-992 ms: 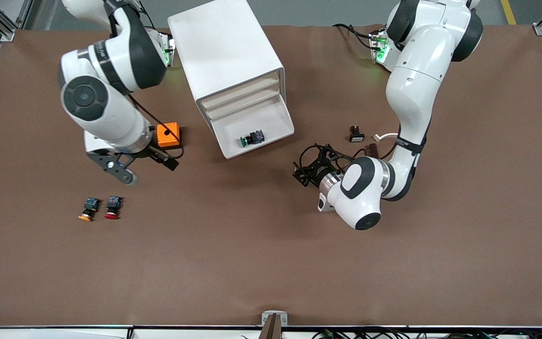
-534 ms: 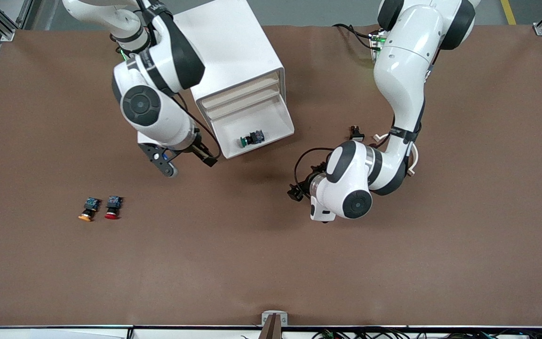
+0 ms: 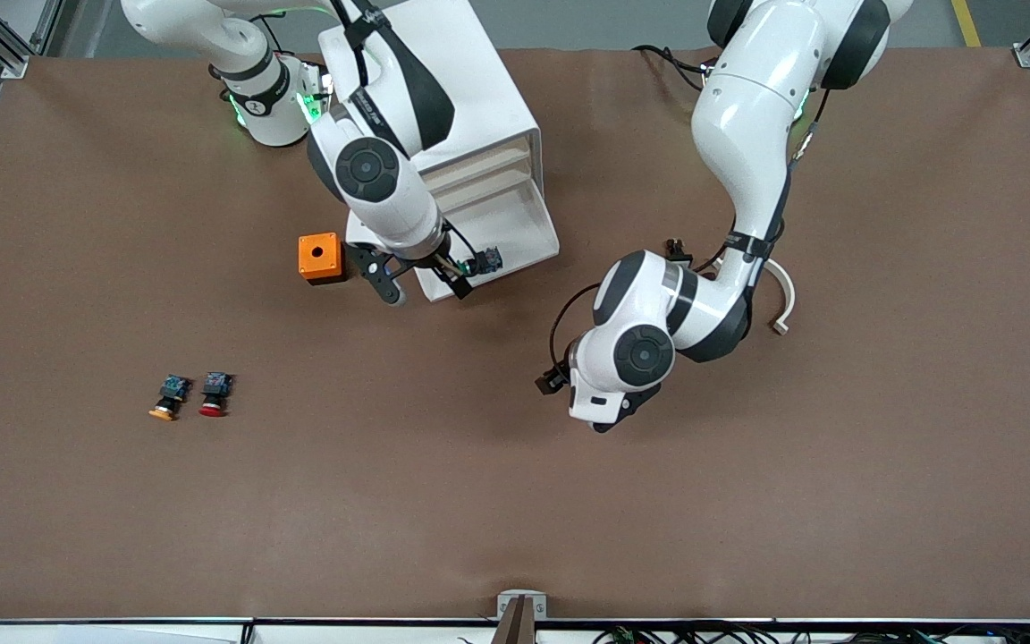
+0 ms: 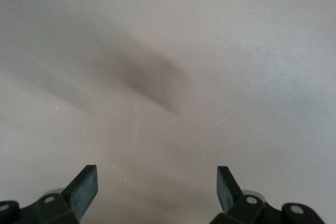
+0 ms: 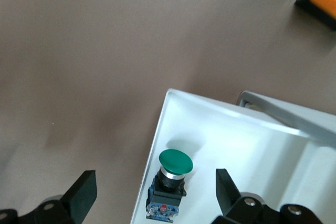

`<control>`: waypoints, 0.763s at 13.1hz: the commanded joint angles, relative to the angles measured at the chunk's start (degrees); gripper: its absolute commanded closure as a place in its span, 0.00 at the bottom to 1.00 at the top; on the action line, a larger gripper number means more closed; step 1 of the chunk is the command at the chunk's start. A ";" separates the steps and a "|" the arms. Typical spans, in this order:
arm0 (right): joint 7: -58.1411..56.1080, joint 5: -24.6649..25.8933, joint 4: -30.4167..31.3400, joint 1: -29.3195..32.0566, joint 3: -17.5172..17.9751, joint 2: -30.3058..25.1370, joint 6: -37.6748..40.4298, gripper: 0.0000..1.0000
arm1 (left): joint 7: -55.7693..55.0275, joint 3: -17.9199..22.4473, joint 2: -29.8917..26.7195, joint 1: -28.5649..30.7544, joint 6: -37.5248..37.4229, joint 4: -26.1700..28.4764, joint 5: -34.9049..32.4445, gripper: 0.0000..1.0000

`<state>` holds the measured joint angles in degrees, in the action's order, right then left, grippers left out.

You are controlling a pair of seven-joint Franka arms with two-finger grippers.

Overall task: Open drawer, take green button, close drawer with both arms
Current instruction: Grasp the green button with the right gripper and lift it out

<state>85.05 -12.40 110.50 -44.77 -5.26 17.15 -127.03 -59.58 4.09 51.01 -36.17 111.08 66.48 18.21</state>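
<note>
The white cabinet (image 3: 426,89) stands at the table's back with the drawer (image 3: 524,234) pulled out. The green-capped button (image 3: 485,261) lies on its side in the drawer, by the front corner toward the right arm's end. My right gripper (image 3: 423,288) hangs open over that corner. In the right wrist view the button (image 5: 170,182) lies between the right gripper's (image 5: 155,187) spread fingers but lower, untouched, on the drawer's white floor (image 5: 241,150). My left gripper (image 4: 157,182) is open and empty over bare brown table, apart from the drawer. The left arm's hand (image 3: 595,402) points down.
An orange box (image 3: 319,258) with a hole sits beside the drawer toward the right arm's end. A yellow-capped button (image 3: 168,398) and a red-capped one (image 3: 214,394) lie nearer the front camera. A small black part (image 3: 678,246) and a white curved piece (image 3: 783,304) lie by the left arm.
The right arm has swung from the orange box's side to above the open drawer's corner. The left hand has drawn away from the drawer toward the front camera and turned downward. Both grippers stayed open.
</note>
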 commanded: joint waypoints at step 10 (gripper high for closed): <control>5.92 -1.40 4.91 -7.35 -0.63 3.42 -10.17 0.25 | 0.08 0.74 -0.82 -6.89 7.39 1.72 -12.75 0.00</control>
<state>90.68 -12.42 114.85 -50.92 -5.27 20.85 -136.56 -59.59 4.11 51.02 -41.40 117.16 67.06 7.85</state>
